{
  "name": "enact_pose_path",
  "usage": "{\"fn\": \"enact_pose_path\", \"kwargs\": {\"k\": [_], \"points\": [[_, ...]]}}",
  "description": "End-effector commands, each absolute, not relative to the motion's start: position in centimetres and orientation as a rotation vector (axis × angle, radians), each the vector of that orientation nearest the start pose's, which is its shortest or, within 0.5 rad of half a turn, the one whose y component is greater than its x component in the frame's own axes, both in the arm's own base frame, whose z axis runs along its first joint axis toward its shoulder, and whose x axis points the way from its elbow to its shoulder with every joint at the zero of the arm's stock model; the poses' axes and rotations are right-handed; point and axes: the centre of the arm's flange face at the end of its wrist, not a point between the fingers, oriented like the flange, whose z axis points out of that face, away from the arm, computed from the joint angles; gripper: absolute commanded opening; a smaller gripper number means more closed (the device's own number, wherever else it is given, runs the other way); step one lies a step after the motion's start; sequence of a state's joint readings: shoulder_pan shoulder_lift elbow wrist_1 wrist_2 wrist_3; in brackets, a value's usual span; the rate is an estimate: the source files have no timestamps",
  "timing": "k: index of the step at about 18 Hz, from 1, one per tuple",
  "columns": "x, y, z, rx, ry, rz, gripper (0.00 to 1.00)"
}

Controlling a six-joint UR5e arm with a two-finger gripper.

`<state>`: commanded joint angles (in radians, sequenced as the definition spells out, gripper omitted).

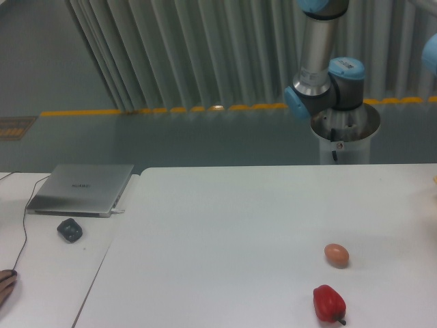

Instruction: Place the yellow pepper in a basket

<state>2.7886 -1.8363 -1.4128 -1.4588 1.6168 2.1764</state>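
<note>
The yellow pepper is out of view, and so is my gripper; both lie beyond the right edge of the picture. No basket shows anywhere in the camera view. Of the arm I see only the upright grey link with its blue-capped joints [326,85] at the back right, and a sliver of another blue joint [431,53] at the right edge.
On the white table [225,225] lie a red pepper [328,303] near the front edge and a brown egg [336,255] just behind it. On the side table to the left are a closed laptop [82,188], a dark mouse [69,229] and someone's fingertips [5,281].
</note>
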Motion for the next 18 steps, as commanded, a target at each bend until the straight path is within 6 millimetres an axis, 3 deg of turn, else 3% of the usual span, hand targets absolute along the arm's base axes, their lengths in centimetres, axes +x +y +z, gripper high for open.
{"fn": "enact_pose_path", "kwargs": {"k": [4, 7, 14, 18], "points": [[-54.5, 28.7, 43.4, -2.765, 1.585, 0.005, 0.40], [-56.1, 25.9, 43.2, -2.744, 1.566, 0.017, 0.40], [-58.8, 21.9, 42.0, -2.628, 1.724, 0.039, 0.41], [-59.3, 21.2, 40.4, -2.621, 1.725, 0.027, 0.44]]}}
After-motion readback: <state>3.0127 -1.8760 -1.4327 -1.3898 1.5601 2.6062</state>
